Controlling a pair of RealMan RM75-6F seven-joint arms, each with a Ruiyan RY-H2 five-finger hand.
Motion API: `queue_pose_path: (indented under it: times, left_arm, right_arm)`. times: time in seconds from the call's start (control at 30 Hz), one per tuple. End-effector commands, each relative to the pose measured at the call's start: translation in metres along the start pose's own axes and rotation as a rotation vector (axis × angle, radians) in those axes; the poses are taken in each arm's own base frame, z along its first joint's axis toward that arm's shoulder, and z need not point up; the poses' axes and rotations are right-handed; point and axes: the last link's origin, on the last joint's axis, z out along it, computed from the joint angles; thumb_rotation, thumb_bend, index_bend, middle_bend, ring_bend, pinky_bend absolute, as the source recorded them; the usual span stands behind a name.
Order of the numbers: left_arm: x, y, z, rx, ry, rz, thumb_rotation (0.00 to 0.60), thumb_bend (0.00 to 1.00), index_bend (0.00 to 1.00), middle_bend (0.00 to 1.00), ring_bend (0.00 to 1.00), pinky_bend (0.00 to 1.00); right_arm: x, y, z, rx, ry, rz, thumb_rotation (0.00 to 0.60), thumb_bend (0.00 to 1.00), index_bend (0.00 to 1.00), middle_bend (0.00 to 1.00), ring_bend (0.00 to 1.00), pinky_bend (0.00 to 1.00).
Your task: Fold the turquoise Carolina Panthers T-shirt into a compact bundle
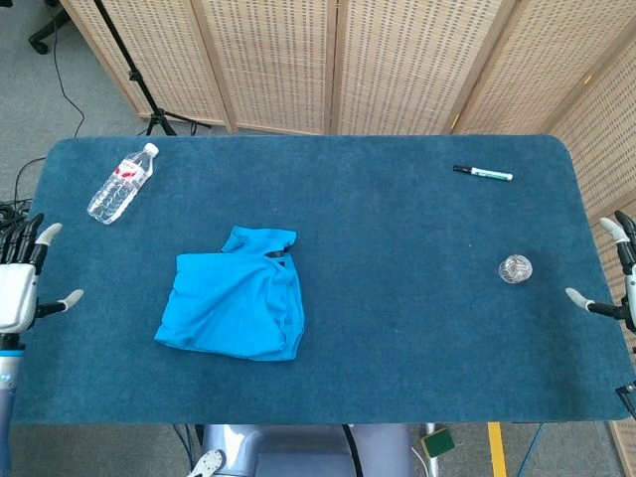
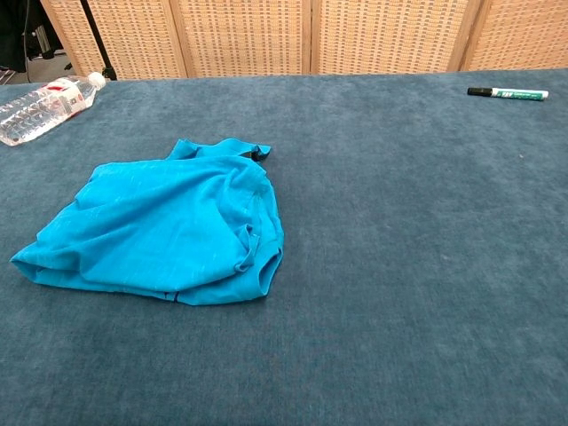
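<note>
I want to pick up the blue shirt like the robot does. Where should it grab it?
Probably the T-shirt flap sticking out at its far edge, reached from the left by the open left hand. That loose corner lies apart from the thick folded bulk.

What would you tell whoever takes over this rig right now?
Left hand: open, empty, at the table's left edge.
Right hand: open, empty, at the right edge.
Shirt: lies folded in a loose bundle left of centre on the table, touched by neither hand.
Done: shirt looks folded, hands clear of it.
Left: probably nothing; tighten the bundle only if a neater one is wanted.
</note>
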Motion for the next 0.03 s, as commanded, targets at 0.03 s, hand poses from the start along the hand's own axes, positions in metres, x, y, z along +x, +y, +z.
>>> queue_pose_path:
  times: [0.03]
  left_arm:
    - [0.0017, -0.0043, -0.0044, -0.001, -0.006, 0.010, 0.600, 0.00, 0.00, 0.00, 0.00, 0.00]
  right_arm:
    - [-0.0003, 0.0006, -0.0030, -0.007, 0.013, -0.025, 0.600, 0.00, 0.00, 0.00, 0.00, 0.00]
